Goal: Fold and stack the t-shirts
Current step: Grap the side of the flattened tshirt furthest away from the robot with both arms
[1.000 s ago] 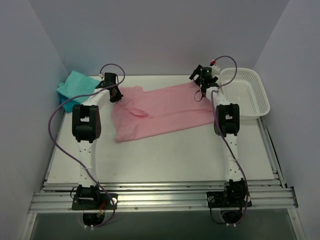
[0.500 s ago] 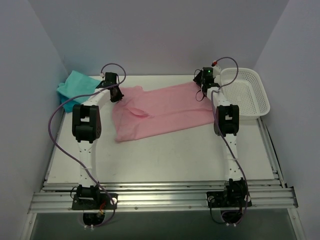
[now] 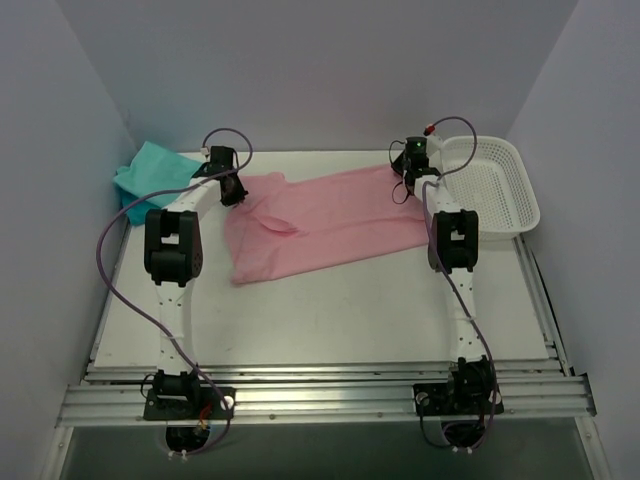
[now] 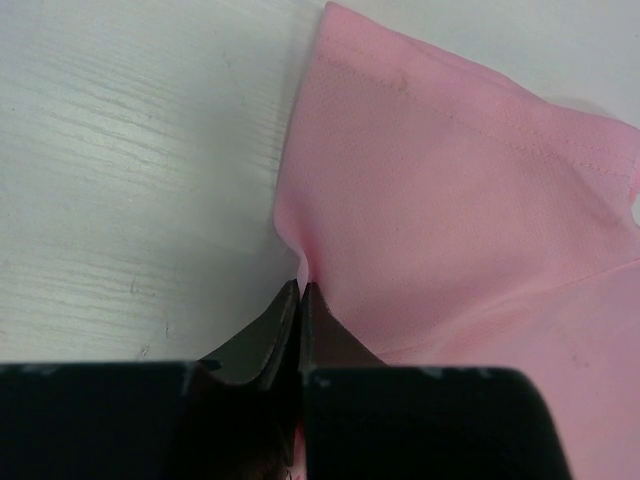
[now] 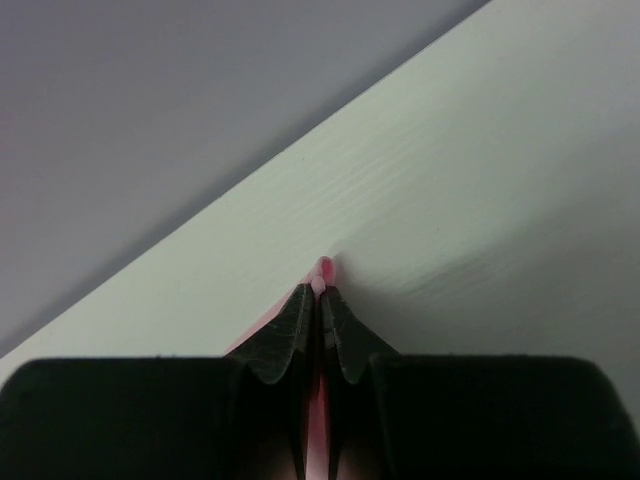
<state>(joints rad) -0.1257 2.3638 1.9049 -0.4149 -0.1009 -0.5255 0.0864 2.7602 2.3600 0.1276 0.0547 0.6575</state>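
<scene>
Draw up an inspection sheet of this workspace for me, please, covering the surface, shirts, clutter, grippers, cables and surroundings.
Surface: white table, no stains seen.
Job's things: pink t-shirt spread flat across the far half; teal t-shirt bunched in the far left corner, with a blue edge showing under it.
Clutter: white mesh basket at the far right, nothing seen inside.
Grippers: left gripper shut on the pink t-shirt's edge; right gripper shut on a pink corner.
Cables: purple cables loop along both arms, no snag seen.
Surroundings: plain walls on three sides; aluminium rail at the near edge.
</scene>
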